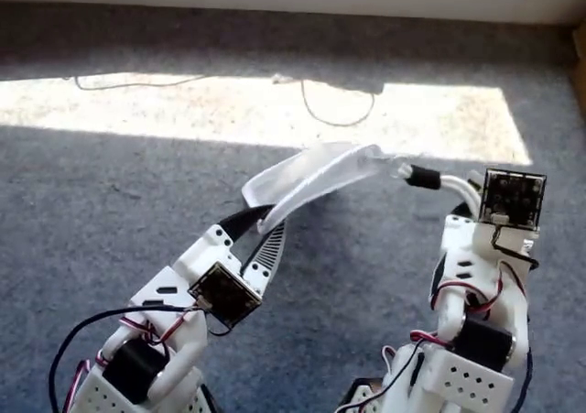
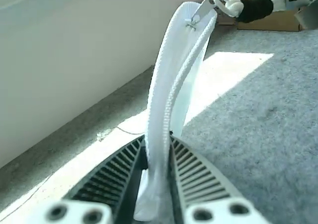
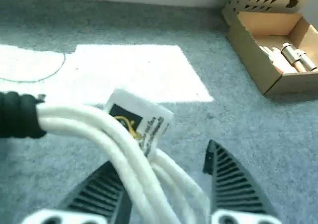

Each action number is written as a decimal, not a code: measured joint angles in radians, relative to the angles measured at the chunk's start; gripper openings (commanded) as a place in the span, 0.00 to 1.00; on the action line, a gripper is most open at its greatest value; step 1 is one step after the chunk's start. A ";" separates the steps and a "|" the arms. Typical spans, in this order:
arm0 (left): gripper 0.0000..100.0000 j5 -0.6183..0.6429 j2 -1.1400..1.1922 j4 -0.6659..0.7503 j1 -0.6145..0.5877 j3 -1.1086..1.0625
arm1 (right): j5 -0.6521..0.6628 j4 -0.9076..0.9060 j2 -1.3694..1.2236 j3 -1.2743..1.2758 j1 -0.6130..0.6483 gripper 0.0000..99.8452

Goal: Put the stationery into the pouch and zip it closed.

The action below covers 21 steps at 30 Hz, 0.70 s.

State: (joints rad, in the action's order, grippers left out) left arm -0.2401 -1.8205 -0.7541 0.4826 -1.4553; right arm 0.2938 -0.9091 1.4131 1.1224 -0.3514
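The left gripper (image 2: 158, 149) clamps one end of the pouch (image 1: 307, 179), held aloft above the carpet (image 1: 110, 230). The right gripper (image 3: 164, 159) stands open around the cord (image 3: 89, 119); it should close firmly before pulling steadily along the zip (image 2: 171, 85).

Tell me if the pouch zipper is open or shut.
Open, as far as visible: the zipper teeth run apart from the left end effector up to the slider at the far end of the pouch.

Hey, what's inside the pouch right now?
Nothing shows. The pouch, pinched in the left gripper, is seen edge-on, and its white walls hide any contents.
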 measured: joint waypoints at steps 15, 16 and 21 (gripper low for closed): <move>0.00 -0.138 0.006 0.155 -0.155 -0.026 | 0.000 -0.305 0.330 0.000 0.439 0.25; 0.00 -0.157 0.008 0.166 -0.169 -0.026 | 0.000 -0.313 0.344 0.000 0.446 0.25; 0.00 -0.255 0.011 0.215 -0.232 -0.028 | 0.000 -0.325 0.373 0.000 0.456 0.25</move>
State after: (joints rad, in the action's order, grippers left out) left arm -0.4948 -1.8098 -0.5393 0.2509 -1.4830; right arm 0.2938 -1.2344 1.7860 1.1224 0.1043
